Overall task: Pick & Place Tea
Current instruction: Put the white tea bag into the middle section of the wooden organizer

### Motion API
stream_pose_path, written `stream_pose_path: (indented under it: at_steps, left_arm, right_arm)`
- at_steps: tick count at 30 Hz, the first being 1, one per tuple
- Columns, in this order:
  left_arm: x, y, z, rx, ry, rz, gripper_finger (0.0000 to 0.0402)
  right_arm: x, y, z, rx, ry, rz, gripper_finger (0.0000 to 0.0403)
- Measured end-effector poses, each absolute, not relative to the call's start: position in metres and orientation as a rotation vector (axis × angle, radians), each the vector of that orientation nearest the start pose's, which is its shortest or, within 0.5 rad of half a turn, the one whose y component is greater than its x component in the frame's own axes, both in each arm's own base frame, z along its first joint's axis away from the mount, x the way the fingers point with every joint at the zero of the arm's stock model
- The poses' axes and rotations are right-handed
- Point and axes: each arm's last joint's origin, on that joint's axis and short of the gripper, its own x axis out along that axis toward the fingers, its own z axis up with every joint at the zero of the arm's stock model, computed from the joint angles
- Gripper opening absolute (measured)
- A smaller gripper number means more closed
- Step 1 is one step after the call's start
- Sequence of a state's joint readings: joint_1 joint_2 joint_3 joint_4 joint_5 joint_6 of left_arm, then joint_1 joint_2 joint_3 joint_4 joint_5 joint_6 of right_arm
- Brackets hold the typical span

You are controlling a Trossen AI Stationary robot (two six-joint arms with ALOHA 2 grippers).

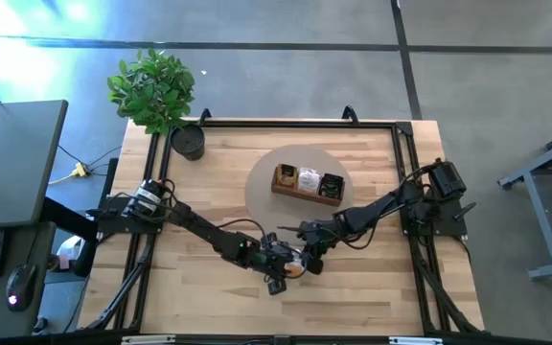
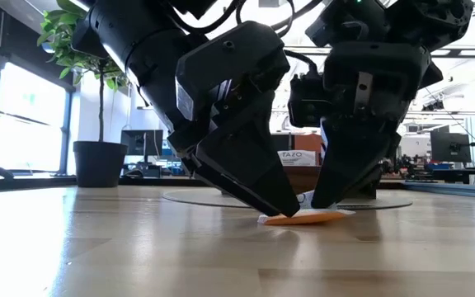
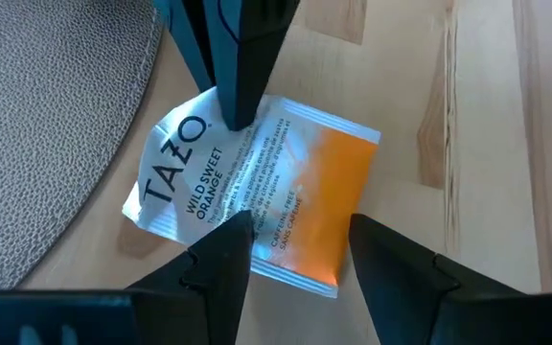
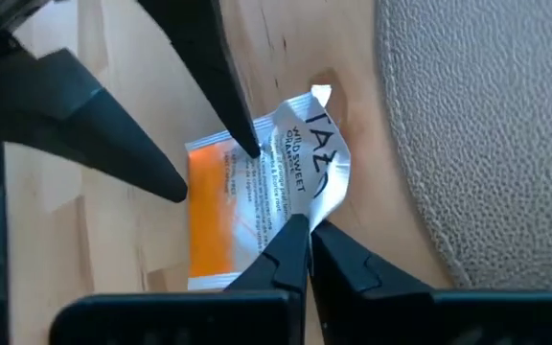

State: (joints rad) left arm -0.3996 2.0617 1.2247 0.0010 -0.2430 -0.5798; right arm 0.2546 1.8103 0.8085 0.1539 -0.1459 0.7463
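Observation:
A white-and-orange tea packet (image 3: 257,196) lies on the wooden table near its front edge, just off the round grey mat (image 3: 46,115). Both grippers meet over it. My left gripper (image 3: 300,230) is open: one fingertip is on the packet's face, and the other stands over bare wood beyond the orange end. My right gripper (image 4: 309,225) is shut at the packet's white end, which is buckled upward. In the high view the two grippers (image 1: 290,264) crowd together and hide most of the packet (image 1: 297,270). My left gripper touches the packet with one fingertip (image 4: 253,146) only, set on its upper face (image 3: 247,206) about where the white print meets the orange. The fingers slant down from the table's left. The packet lies flat under it. My right gripper is shut on the packet's white end (image 4: 329,187), pinching its edge at the fingertips (image 3: 238,115). The fingers slant down from the table's right. The white end curls up around them, while the orange end (image 4: 209,220) stays on the table.
A wooden tray (image 1: 308,184) with tea packets in its compartments sits on the round mat (image 1: 262,187) behind the grippers. A black pot (image 1: 188,141) with a green plant stands at the far left corner. Bare wood lies to the left and right of the grippers.

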Motion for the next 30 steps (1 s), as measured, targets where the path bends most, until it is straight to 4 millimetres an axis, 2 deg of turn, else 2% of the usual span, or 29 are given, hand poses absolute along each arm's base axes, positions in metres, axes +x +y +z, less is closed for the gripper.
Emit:
stream_pose_path:
  at_steps: [6, 9, 14, 19, 23, 26, 30]
  left_arm:
    - [0.383, -0.154, 0.133, -0.254, 0.816, 0.080, 0.0179]
    - [0.375, -0.149, 0.155, -0.229, 0.813, 0.111, 0.0179]
    - [0.355, -0.135, 0.198, -0.150, 0.756, 0.296, 0.0179]
    - [0.346, -0.127, 0.225, -0.110, 0.667, 0.388, 0.0179]
    - [0.345, -0.124, 0.225, -0.093, 0.657, 0.427, 0.0179]
    - [0.346, -0.124, 0.226, -0.105, 0.649, 0.427, 0.0179]
    - [0.351, -0.121, 0.216, -0.136, 0.672, 0.436, 0.0179]
  right_arm:
    - [0.317, 0.086, 0.115, 0.562, 0.938, 0.066, 0.0003]
    - [0.315, 0.086, 0.123, 0.532, 0.925, 0.099, 0.0005]
    - [0.308, 0.074, 0.153, 0.386, 0.859, 0.111, 0.0003]
    - [0.288, 0.040, 0.197, 0.132, 0.764, -0.106, 0.0003]
    - [0.269, 0.008, 0.225, -0.133, 0.722, -0.340, 0.0003]
    - [0.264, -0.012, 0.235, -0.139, 0.699, -0.405, 0.0003]
    - [0.266, -0.029, 0.229, -0.098, 0.737, -0.373, 0.0002]
